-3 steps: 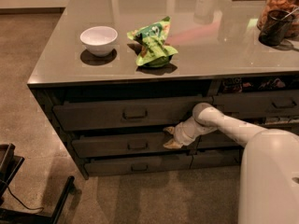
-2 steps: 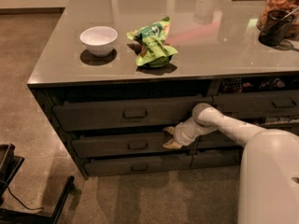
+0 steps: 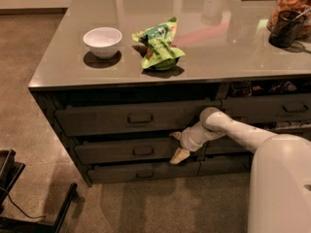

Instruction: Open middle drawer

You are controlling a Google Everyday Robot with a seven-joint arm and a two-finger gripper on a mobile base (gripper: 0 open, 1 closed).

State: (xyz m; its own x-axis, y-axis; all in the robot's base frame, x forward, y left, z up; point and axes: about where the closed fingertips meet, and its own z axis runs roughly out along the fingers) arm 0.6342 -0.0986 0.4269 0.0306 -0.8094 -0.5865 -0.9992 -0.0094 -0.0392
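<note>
Gripper placed at the middle drawer's right end, likely to pull it out

Under the desk's [image 3: 243, 57] front edge, towards its left corner, the middle drawer [image 3: 112, 150] sits below the taller drawer [image 3: 97, 120]; the arm [image 3: 233, 130] reaches across so the gripper [image 3: 177, 146] straddles the drawer's right end, fingers [image 3: 179, 156] spread apart and apparently clasping nothing, the handle [image 3: 143, 152] untouched

Your middle drawer [image 3: 109, 152] sits second down beneath the countertop [image 3: 233, 57]: a wide, dark grey-brown front, level, with a small loop handle [image 3: 143, 152] at its centre. The gripper [image 3: 177, 146], also below the countertop, is at its right end.
</note>
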